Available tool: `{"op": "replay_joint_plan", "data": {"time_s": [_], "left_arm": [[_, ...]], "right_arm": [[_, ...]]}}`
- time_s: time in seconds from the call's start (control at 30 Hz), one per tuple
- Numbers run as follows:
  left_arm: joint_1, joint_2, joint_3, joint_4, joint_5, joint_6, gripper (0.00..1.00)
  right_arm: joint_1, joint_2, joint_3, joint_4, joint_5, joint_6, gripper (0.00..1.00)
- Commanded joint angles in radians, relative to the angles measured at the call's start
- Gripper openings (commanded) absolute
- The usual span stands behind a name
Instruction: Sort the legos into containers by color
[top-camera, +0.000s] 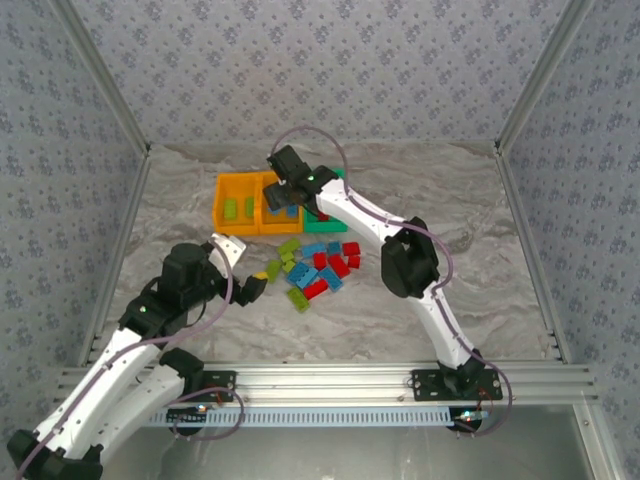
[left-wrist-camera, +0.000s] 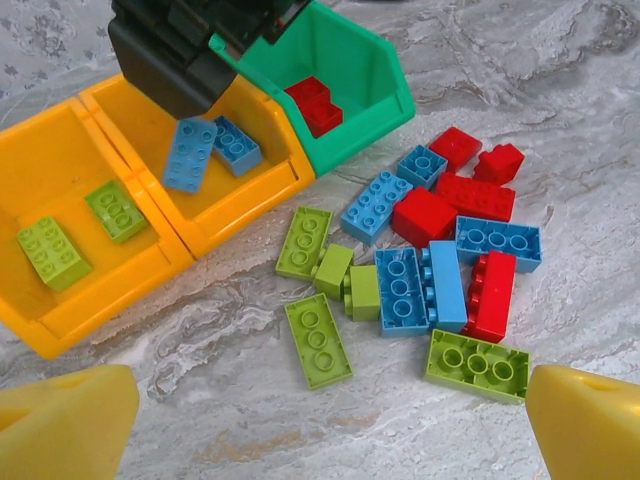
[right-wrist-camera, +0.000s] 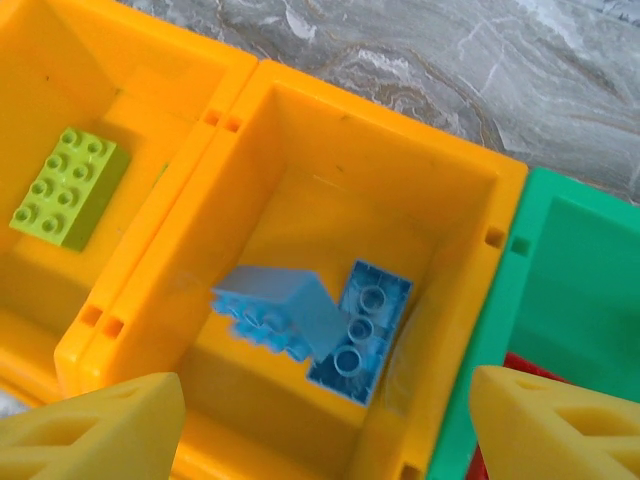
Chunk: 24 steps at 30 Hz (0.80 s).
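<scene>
A blue brick (right-wrist-camera: 268, 308) lies tilted in the middle bin (right-wrist-camera: 380, 170), beside another blue one (right-wrist-camera: 362, 330). The right gripper (right-wrist-camera: 320, 420) hangs above, jaws apart and empty, so this drop looks done. The next pick must come from the pile (left-wrist-camera: 445, 285) at mid-table (top-camera: 480, 250), beside which the left gripper (left-wrist-camera: 320, 430) hovers wide open. Some bricks there lie apart and leave room for the fingers.

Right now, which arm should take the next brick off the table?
Left. The left jaws hang open just left of the loose legos; the right jaws are away above the middle orange bin.
</scene>
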Motion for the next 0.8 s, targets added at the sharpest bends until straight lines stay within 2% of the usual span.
{"op": "replay_joint_plan", "data": {"time_s": [0.0, 0.1, 0.23, 0.33, 0.43, 0.57, 0.77], "left_arm": [[0.011, 0.007, 0.019, 0.009, 0.006, -0.009, 0.99], [0.012, 0.036, 0.047, -0.031, 0.01, -0.047, 0.99], [0.01, 0.158, 0.153, -0.147, 0.001, -0.257, 0.99], [0.008, 0.256, 0.168, -0.146, -0.051, -0.401, 0.95], [0.006, 0.378, 0.162, -0.122, -0.106, -0.435, 0.9], [-0.005, 0.569, 0.191, -0.106, -0.127, -0.415, 0.88], [-0.02, 0.821, 0.232, -0.064, -0.171, -0.401, 0.86]], "right_arm": [[0.001, -0.18, -0.048, -0.088, -0.04, -0.013, 0.77], [0.019, -0.391, -0.239, -0.073, -0.076, -0.025, 0.78], [0.062, -0.722, -0.528, -0.075, -0.127, -0.014, 0.87], [0.115, -0.941, -0.719, -0.114, -0.121, 0.054, 0.95], [0.171, -1.134, -0.892, -0.153, -0.126, 0.161, 1.0], [0.237, -1.282, -1.043, -0.221, -0.159, 0.269, 1.0], [0.275, -1.325, -1.078, -0.327, -0.106, 0.344, 1.0]]}}
